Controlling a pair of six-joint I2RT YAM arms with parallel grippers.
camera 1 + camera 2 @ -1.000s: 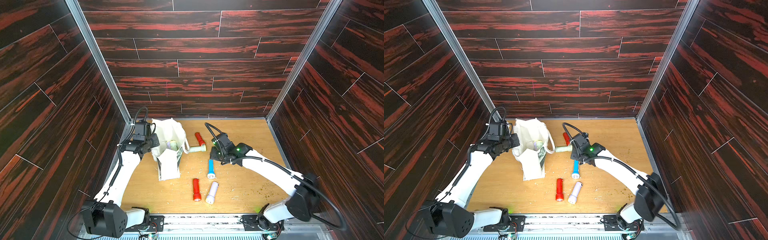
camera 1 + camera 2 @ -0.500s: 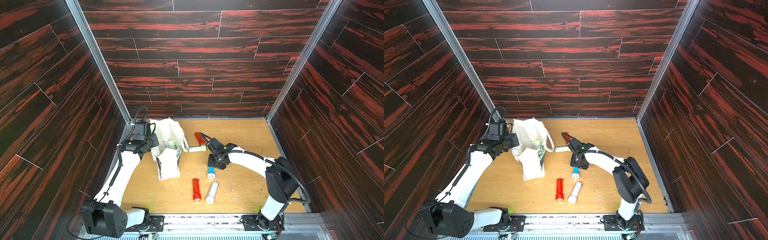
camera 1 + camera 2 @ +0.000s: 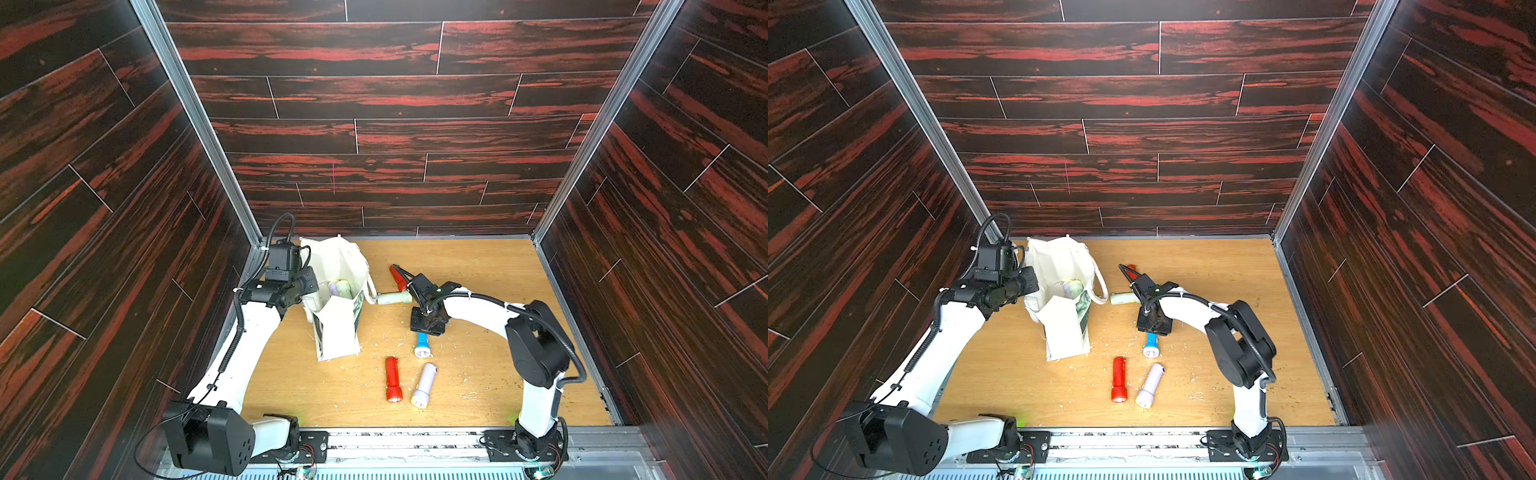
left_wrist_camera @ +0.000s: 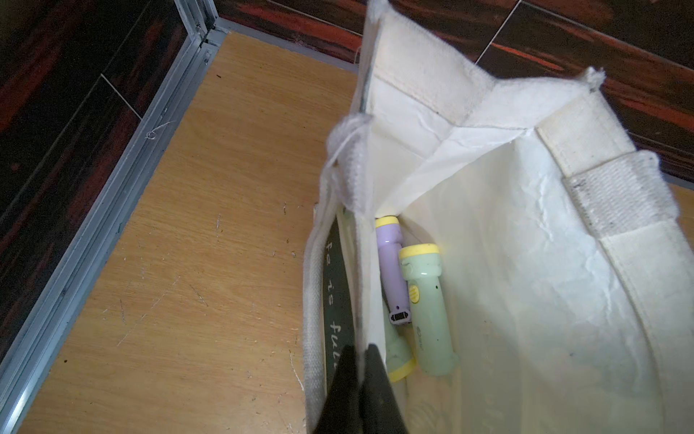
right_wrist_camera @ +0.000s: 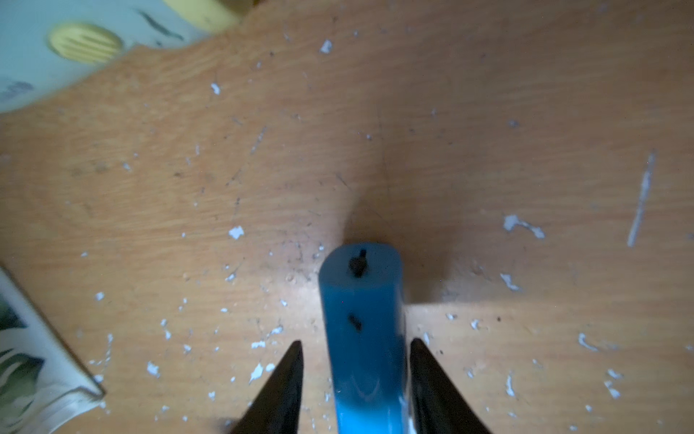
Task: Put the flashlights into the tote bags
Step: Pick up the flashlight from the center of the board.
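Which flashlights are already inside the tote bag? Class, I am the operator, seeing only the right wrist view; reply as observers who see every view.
Observer: The left wrist view shows a lilac flashlight and a mint flashlight in the tote bag, plus a second mint flashlight, partly hidden.
Operator: Is anything holding the bag?
Observer: Yes, the left gripper is shut on its wall.
Operator: What lies outside besides my blue flashlight?
Observer: In a top view the table bears a near red flashlight, a far red flashlight, a loose lilac flashlight and a loose mint flashlight.

Left tool closed, right tool parted
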